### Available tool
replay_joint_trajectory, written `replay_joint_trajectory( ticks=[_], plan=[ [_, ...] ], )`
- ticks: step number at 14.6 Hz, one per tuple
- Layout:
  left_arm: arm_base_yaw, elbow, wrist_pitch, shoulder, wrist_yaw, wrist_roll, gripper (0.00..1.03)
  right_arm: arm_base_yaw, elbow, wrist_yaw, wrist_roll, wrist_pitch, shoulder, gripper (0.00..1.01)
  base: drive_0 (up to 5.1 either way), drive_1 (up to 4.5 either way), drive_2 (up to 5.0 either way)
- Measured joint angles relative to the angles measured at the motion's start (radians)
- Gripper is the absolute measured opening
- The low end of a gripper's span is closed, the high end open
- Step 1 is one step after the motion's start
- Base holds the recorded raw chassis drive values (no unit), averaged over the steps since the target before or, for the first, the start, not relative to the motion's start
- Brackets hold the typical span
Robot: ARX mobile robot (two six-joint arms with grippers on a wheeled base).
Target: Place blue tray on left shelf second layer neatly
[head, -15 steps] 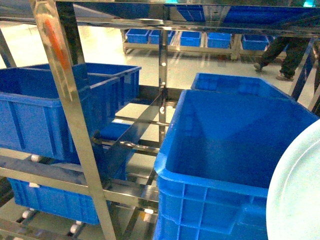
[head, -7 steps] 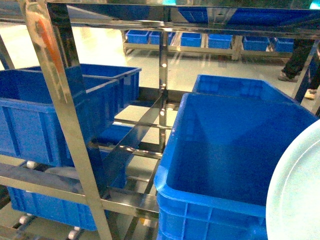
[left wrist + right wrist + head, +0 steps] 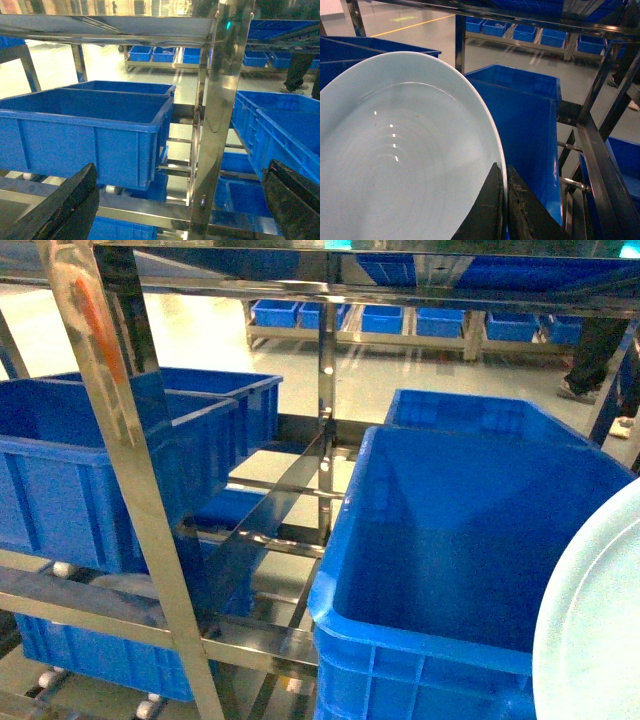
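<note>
The pale blue tray (image 3: 405,150) fills the left of the right wrist view, held tilted on edge. My right gripper (image 3: 504,200) is shut on its rim, one finger on each face. In the head view only the tray's curved edge (image 3: 595,630) shows, at the bottom right, in front of a big blue crate (image 3: 470,530). My left gripper (image 3: 175,210) is open and holds nothing, its dark fingers (image 3: 60,210) wide apart before a steel upright (image 3: 220,125). The left shelf's second layer (image 3: 90,612) is a steel tier with rails and rollers, and blue crates (image 3: 90,470) stand on it.
A gap with cross rails (image 3: 270,525) lies between the left crates and the right crate. A slanted upright (image 3: 130,460) stands close in front. More crates (image 3: 400,318) sit on racks across the floor. A person's legs (image 3: 600,360) show at the far right.
The head view has shifted slightly, so the near upright sits further left. The person in the background has walked to the right. The tray stays in the same corner.
</note>
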Motion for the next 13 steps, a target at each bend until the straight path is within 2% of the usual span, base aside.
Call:
replay_joint_trajectory(
  ticks=[13],
  plan=[
    [0.0, 0.0, 0.0, 0.0, 0.0, 0.0, 0.98, 0.008, 0.0, 0.0, -0.002, 0.013, 0.002, 0.02, 0.0, 0.0, 0.0]
  ],
)
